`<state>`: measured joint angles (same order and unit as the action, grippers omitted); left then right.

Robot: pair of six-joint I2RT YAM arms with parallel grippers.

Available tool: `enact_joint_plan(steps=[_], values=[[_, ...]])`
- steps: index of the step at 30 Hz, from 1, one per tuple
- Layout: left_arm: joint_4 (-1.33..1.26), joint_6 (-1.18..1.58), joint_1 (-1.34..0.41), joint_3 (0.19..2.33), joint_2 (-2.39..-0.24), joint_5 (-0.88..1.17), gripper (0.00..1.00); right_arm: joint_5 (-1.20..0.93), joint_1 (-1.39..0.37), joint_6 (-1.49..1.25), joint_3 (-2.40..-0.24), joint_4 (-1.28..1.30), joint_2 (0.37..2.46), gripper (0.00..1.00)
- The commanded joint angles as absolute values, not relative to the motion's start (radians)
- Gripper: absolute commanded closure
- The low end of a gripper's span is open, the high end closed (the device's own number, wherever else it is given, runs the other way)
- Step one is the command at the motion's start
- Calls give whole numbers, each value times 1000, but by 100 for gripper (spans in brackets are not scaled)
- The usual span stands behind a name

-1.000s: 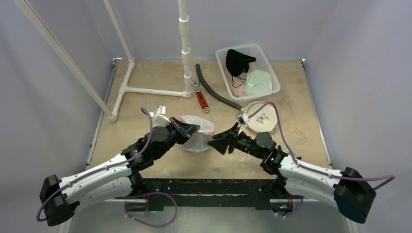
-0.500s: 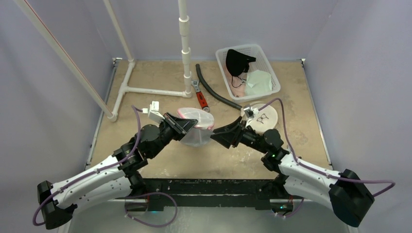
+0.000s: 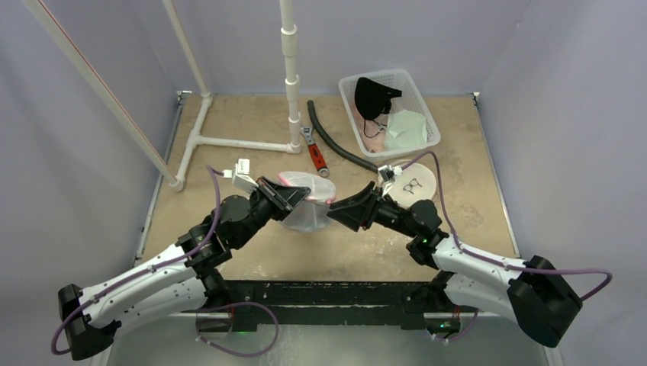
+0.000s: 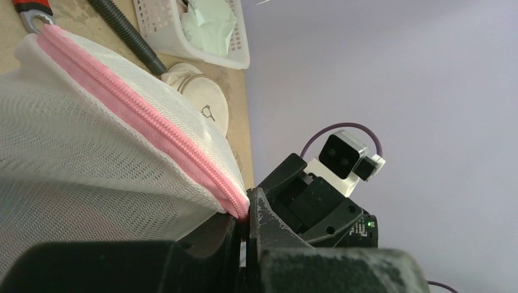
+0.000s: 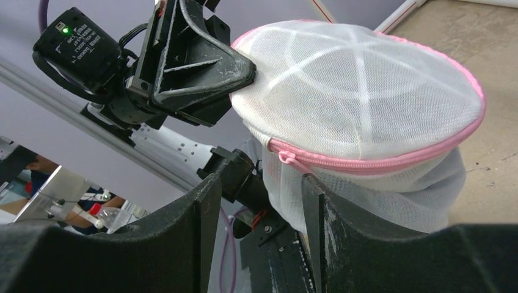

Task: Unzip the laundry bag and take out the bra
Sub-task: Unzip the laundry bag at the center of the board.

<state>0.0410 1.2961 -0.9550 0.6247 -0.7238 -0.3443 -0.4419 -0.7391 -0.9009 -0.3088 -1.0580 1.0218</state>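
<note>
A tan worktop (image 3: 320, 252) walled in lilac is recorded in the top view. The laundry bag (image 3: 311, 217) is held over the middle of the worktop, between the two grippers; whether its lower part touches the surface cannot be told. The left gripper (image 3: 304, 197) is clenched on the bag's left rim. The right gripper (image 3: 330, 213) is presented at the right rim, jaws parted, nothing grasped.

In the left wrist view, the jaws are seen pinched tight on the end of the pink zipper (image 4: 140, 113), which runs away up and to the left.

In the right wrist view, the zipper pull (image 5: 286, 157) is found just ahead of the parted fingers (image 5: 204, 213), in line with the gap. The zipper's long axis lies across the jaws, curving off to the right. The right arm is judged the nearer to the pull. The bra cannot be made out through the mesh.
</note>
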Motion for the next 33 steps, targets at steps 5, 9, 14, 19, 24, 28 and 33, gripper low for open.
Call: enact_joint_plan(steps=[5, 9, 14, 19, 24, 28, 33], values=[[30, 1273, -948, 692, -702, -344, 100, -448, -734, -911, -336, -1104, 1028, 45], [31, 1275, -949, 695, -703, -341, 100, -441, -731, -911, -335, -1106, 1030, 44], [18, 1281, -949, 692, -708, -327, 100, -445, -726, -919, -347, -1130, 1050, 44], [15, 1281, -948, 698, -707, -321, 100, -450, -724, -926, -355, -1145, 1073, 44], [15, 1281, -948, 701, -706, -318, 100, -454, -723, -934, -353, -1172, 1085, 44], [14, 1285, -949, 698, -711, -315, 100, -460, -724, -948, -358, -1207, 1095, 50], [15, 1287, -949, 694, -712, -315, 100, -466, -725, -962, -361, -1236, 1100, 54]])
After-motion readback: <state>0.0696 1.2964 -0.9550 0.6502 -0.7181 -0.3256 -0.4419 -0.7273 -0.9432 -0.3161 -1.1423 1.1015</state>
